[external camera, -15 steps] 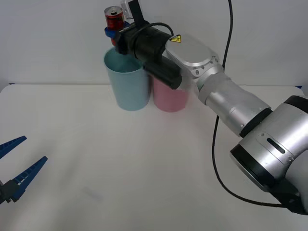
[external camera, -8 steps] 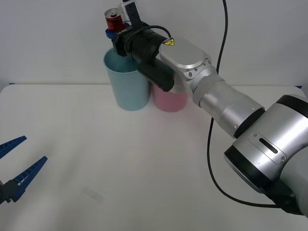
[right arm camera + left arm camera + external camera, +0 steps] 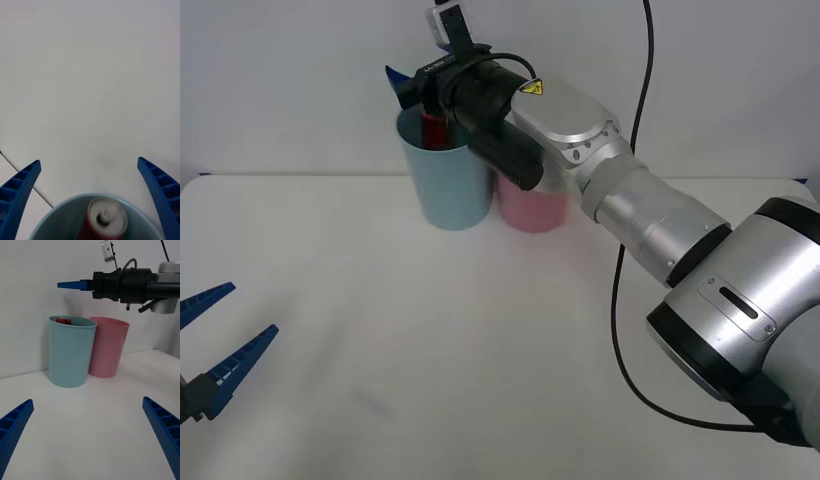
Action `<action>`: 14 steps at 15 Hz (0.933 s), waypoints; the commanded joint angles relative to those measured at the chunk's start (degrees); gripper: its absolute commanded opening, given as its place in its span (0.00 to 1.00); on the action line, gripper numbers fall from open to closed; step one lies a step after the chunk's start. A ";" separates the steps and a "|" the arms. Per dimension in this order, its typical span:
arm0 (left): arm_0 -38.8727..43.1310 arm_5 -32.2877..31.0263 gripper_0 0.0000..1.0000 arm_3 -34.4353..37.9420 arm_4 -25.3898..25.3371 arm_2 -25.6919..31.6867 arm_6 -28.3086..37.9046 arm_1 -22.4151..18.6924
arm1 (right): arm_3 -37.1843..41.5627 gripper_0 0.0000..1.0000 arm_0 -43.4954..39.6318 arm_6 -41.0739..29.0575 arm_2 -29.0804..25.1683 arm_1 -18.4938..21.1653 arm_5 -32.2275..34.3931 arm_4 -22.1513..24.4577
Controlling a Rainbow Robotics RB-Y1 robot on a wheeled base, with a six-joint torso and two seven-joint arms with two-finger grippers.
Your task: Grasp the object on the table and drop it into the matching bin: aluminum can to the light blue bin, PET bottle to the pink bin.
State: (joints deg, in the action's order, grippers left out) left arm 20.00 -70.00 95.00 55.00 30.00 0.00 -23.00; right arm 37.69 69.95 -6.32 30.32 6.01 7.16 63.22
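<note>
Right tool [image 3: 408,88] spread wide above blue bin [image 3: 448,180] near counter [image 3: 480,350] far edge. Right wrist view: red can [image 3: 105,221] inside bin, silver lid up. Pink bin [image 3: 532,205] touching. Left tool [image 3: 215,345] wide, near-left.

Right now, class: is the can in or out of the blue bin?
In: the can sits inside the blue bin, below the open right gripper.

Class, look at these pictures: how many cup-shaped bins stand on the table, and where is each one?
2. The light blue bin stands at the far side of the table, with the aluminum can dropping into it. The pink bin stands right beside it, partly behind the right arm. None appear hidden.
</note>
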 commanded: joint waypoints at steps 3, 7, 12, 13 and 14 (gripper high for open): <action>0.00 0.00 1.00 0.00 0.00 0.00 0.00 0.00 | 9.51 1.00 -5.35 0.43 -0.09 5.24 4.80 -2.14; 0.00 0.00 1.00 0.00 0.00 0.00 0.00 0.00 | 20.14 1.00 -12.03 0.61 -0.09 11.39 9.02 -3.28; 0.00 0.00 1.00 0.00 0.00 0.00 0.00 0.00 | 36.14 1.00 -22.93 0.70 -0.09 20.62 10.51 -4.86; 0.00 0.00 1.00 0.00 0.00 0.00 0.00 0.00 | 39.83 1.00 -25.48 0.61 -0.17 22.91 10.95 -5.48; 0.00 0.00 1.00 0.00 0.00 0.00 0.00 0.00 | 43.35 1.00 -28.38 0.78 -0.26 25.28 11.39 -6.44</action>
State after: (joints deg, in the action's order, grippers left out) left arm 20.00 -70.00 95.00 55.00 30.00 0.00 -23.00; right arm 78.48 43.64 -5.64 30.13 29.56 18.20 57.45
